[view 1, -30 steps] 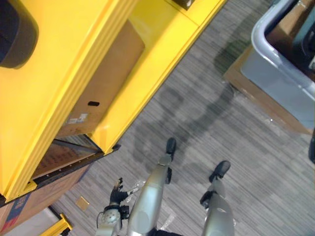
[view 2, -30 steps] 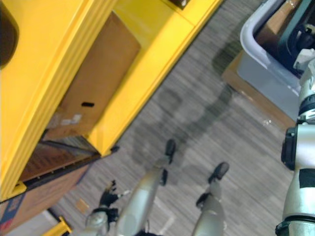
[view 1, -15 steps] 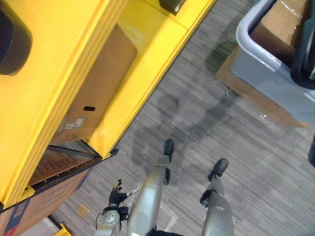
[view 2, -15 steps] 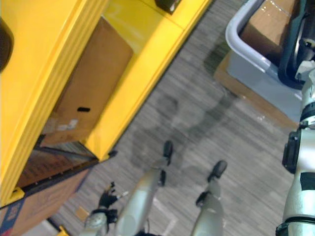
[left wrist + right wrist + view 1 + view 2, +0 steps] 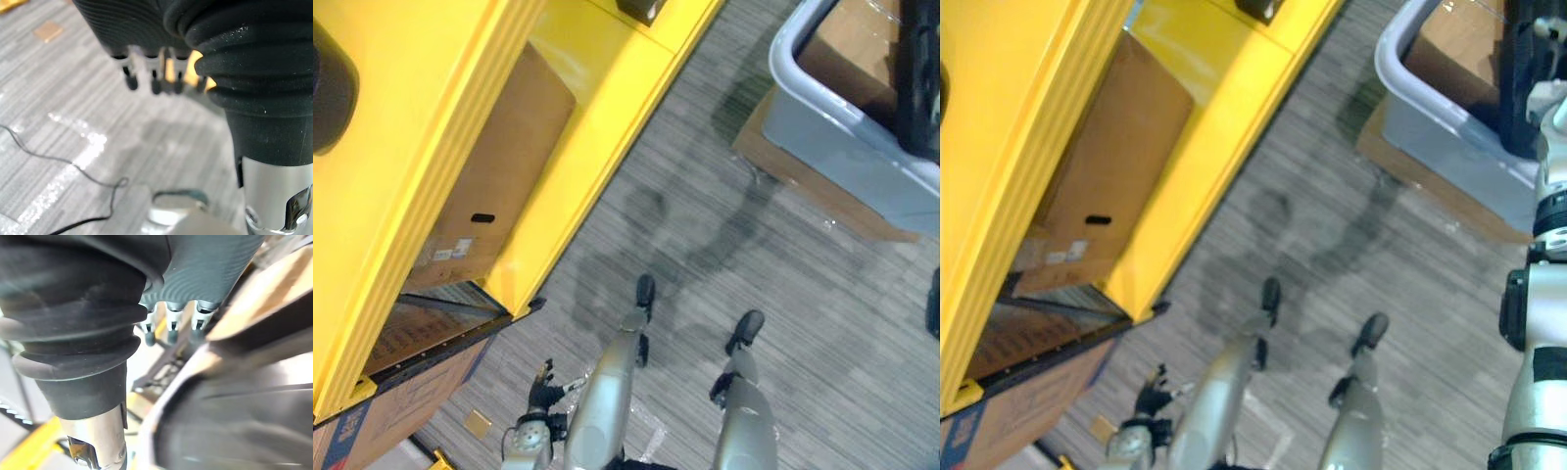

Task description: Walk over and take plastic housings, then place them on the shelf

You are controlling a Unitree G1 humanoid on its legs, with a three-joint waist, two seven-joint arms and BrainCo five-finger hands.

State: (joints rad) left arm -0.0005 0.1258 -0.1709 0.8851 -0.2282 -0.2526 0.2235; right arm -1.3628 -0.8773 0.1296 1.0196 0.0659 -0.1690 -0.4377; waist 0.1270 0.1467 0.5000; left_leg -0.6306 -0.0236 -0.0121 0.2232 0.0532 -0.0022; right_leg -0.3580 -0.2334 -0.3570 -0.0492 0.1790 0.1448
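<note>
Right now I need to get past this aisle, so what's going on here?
A humanoid robot is on the grey carpet between a yellow shelf and a grey bin. Its left robot hand hangs open over the floor, holding nothing. Its right robot hand, holding a dark plastic housing, is up by the bin's rim. The housing has been picked up.
</note>
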